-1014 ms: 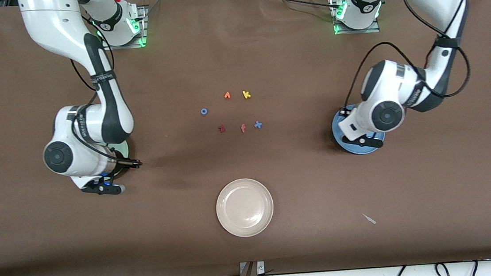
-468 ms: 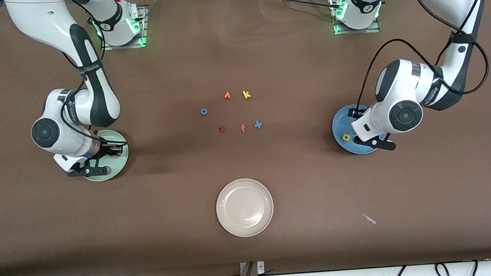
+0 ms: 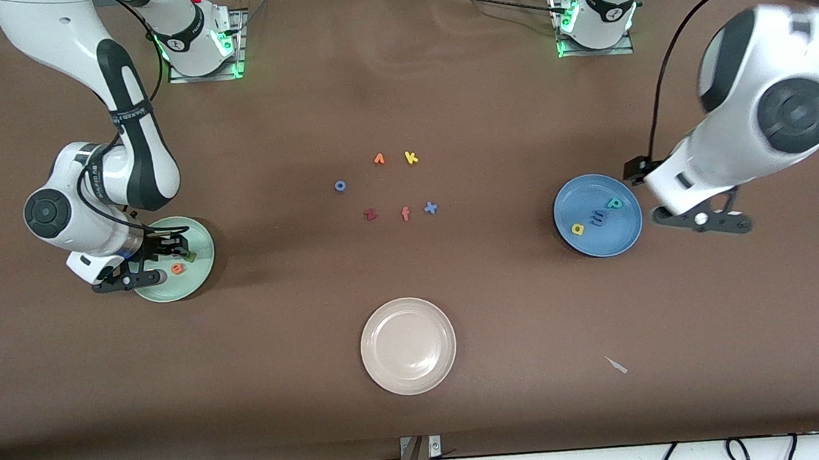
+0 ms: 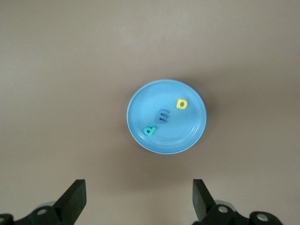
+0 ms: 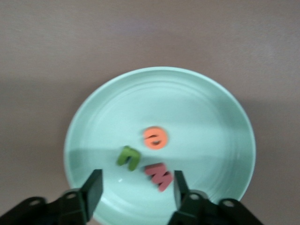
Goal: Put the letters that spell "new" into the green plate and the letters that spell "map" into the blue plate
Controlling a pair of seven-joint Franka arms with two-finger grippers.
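Observation:
The green plate (image 3: 185, 288) lies at the right arm's end of the table. In it are the orange "e" (image 5: 155, 138), the olive "n" (image 5: 128, 157) and the pinkish-red "w" (image 5: 159, 175). My right gripper (image 5: 136, 187) hangs low over that plate, open, with the "w" just ahead of one fingertip. The blue plate (image 3: 603, 244) at the left arm's end holds the teal "p" (image 3: 613, 203), the blue "m" (image 3: 599, 219) and the yellow "a" (image 3: 578, 229). My left gripper (image 4: 139, 201) is raised off to the side of it, open and holding nothing.
A beige plate (image 3: 408, 346) sits near the front camera at mid-table. Loose letters lie in the middle: an orange one (image 3: 379, 159), yellow "k" (image 3: 411, 158), blue "o" (image 3: 340, 186), dark red "z" (image 3: 370, 215), salmon "f" (image 3: 406, 214), blue "x" (image 3: 430, 208).
The left gripper opened over the blue plate, then rose and drew away toward its end of the table. The right gripper shifted over the green plate and opened there.

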